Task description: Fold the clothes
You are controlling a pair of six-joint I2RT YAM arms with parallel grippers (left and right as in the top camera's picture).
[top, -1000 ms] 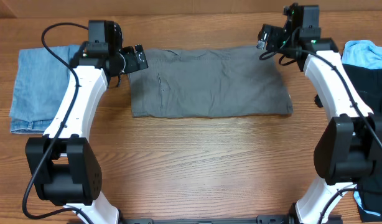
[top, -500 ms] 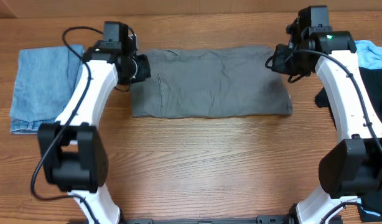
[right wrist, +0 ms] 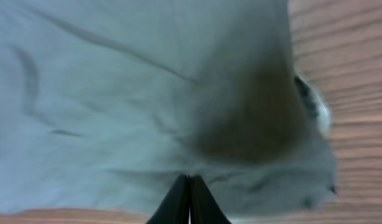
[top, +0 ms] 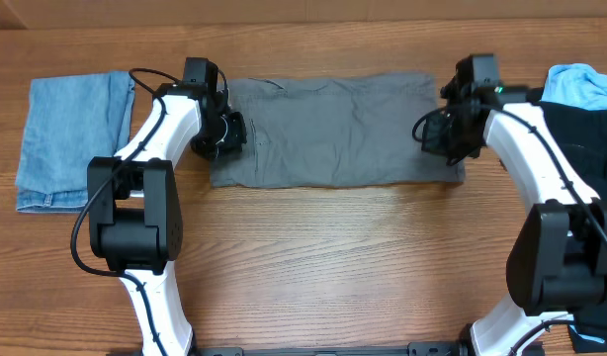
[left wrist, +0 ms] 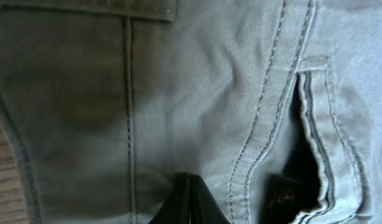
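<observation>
Right, the grey shorts (top: 333,129) lie spread as a long flat band across the far middle of the table (top: 313,257), with a hand over each end. At the left end the left hand (top: 222,134) sits over the pocket seams, its fingers pressed together. The right hand (top: 444,135) hangs over the right end, also closed, just inside the cloth's edge.

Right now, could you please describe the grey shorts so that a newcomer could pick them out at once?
On the wooden table, look at the middle of the far half. The grey shorts lie there spread flat as a wide rectangle. Only they are grey: folded blue denim lies at one end, a black garment at the other.
</observation>
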